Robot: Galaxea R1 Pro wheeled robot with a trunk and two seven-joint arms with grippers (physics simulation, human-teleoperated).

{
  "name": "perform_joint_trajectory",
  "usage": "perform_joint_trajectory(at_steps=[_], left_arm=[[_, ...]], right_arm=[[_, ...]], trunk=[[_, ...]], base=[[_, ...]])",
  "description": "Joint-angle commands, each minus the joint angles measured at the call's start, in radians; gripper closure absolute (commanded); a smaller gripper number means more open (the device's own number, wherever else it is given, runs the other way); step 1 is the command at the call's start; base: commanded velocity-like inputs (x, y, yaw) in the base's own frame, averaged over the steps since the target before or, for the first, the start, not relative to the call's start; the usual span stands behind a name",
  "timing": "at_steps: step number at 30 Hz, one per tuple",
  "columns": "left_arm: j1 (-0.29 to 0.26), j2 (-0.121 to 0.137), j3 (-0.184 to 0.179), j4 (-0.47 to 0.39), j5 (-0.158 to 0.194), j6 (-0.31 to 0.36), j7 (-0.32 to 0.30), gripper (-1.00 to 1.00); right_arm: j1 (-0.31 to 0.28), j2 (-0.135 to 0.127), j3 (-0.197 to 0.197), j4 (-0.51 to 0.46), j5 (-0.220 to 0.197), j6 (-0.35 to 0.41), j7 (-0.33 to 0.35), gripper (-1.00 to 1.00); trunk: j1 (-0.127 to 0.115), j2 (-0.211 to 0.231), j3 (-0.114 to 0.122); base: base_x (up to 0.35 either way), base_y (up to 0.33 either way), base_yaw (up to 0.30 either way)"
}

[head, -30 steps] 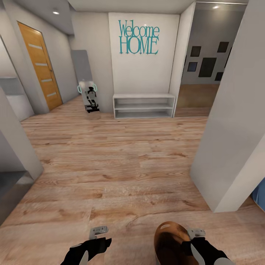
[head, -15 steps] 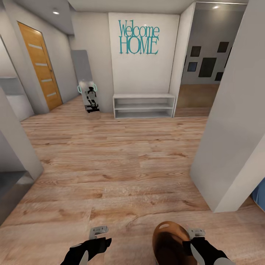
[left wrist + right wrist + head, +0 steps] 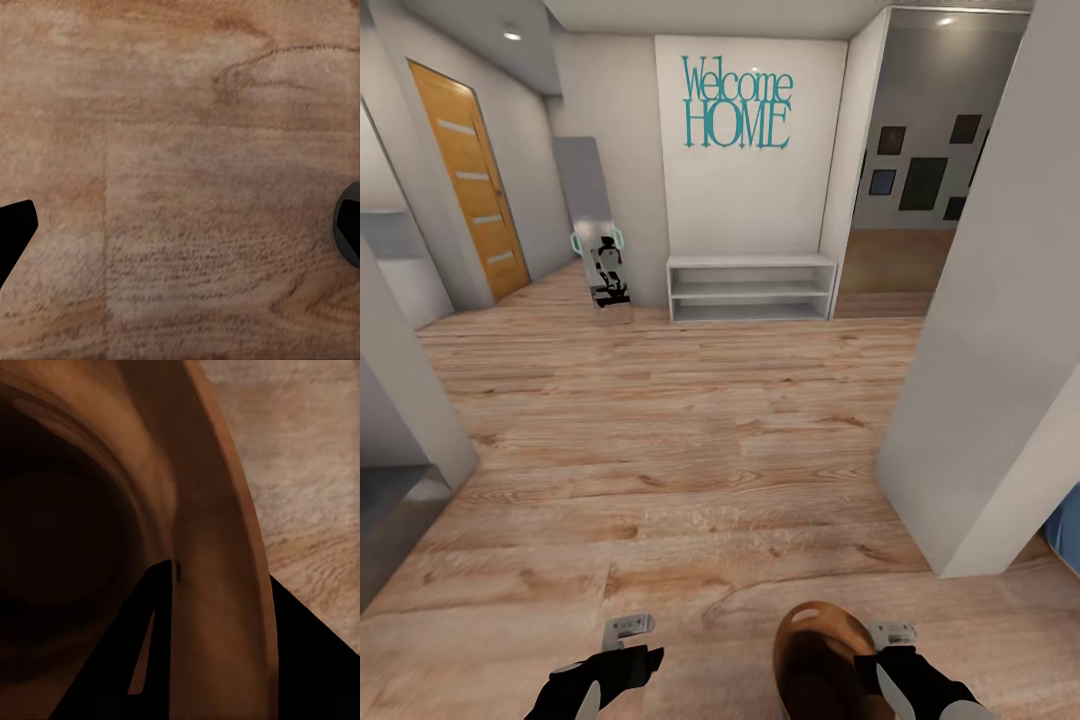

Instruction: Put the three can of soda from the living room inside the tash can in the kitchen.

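Trash can (image 3: 825,662): round, brown-copper, glossy, dark inside; low at head view's right
Right gripper (image 3: 202,615): 2 fingers clamped on can's rim (1 inside, 1 outside)
Left gripper (image 3: 628,632): empty, fingers apart over grained wood floor (image 3: 690,450)
Change: none, scene matches 0.5 s ago

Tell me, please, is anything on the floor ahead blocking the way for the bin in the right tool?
Nothing visible does. The right tool grips the bin by its rim, and the floor ahead lies open up to the shelf. A pillar stands to the right.
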Motion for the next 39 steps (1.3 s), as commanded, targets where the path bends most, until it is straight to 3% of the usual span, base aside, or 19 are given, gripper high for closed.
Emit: perform_joint_trajectory(at_steps=[1,28,39], left_arm=[[0.000,0.000,0.000,0.000,0.000,0.000,-0.001,-1.00],[0.000,0.001,0.001,0.012,0.000,-0.002,-0.025,-1.00],[0.000,0.002,0.001,0.013,-0.003,-0.034,-0.025,-1.00]], right_arm=[[0.001,0.003,-0.012,-0.003,0.004,-0.038,0.003,1.00],[0.001,0.003,-0.012,-0.001,0.005,-0.047,0.003,1.00],[0.001,0.004,-0.012,-0.002,0.006,-0.048,0.003,1.00]], trunk=[[0.002,0.000,0.000],[0.002,0.000,0.000],[0.002,0.000,0.000]], base=[[0.000,0.000,0.000],[0.000,0.000,0.000],[0.000,0.000,0.000]])
